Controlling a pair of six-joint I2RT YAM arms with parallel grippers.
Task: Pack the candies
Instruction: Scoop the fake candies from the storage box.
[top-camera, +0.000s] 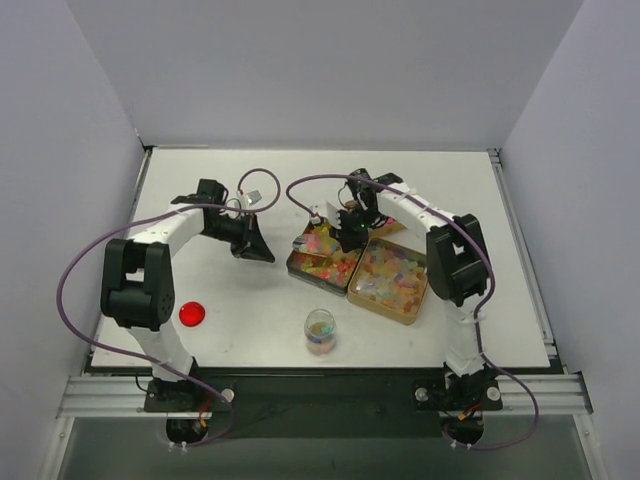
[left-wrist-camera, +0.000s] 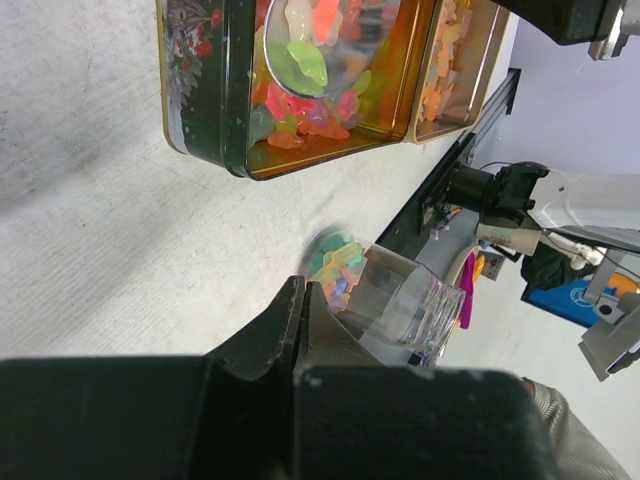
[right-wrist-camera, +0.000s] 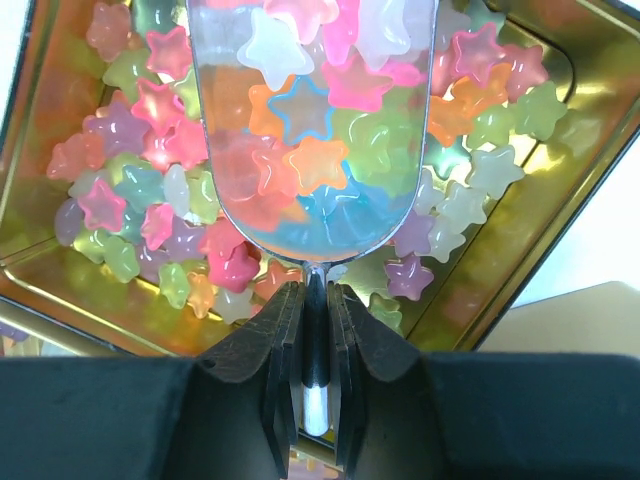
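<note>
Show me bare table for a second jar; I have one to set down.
Bare: the far strip of table by the back wall; the patch between lid and jar; the right side beyond the right arm. Crowded: mid-table, where the left gripper, right gripper and tins sit close.

two tins lie side by side near the table (top-camera: 250, 190) centre: one tin (top-camera: 300, 270), with the second tin (top-camera: 383, 306) at its 4 o'clock. candies (right-wrist-camera: 105, 205) lie in both. a scoop (right-wrist-camera: 312, 130) with candies in it hangs over the first. a jar (top-camera: 320, 331) holding candies stands at that tin's 6 o'clock, apart. a lid (top-camera: 192, 313) lies at its 8 o'clock, well apart.
</note>
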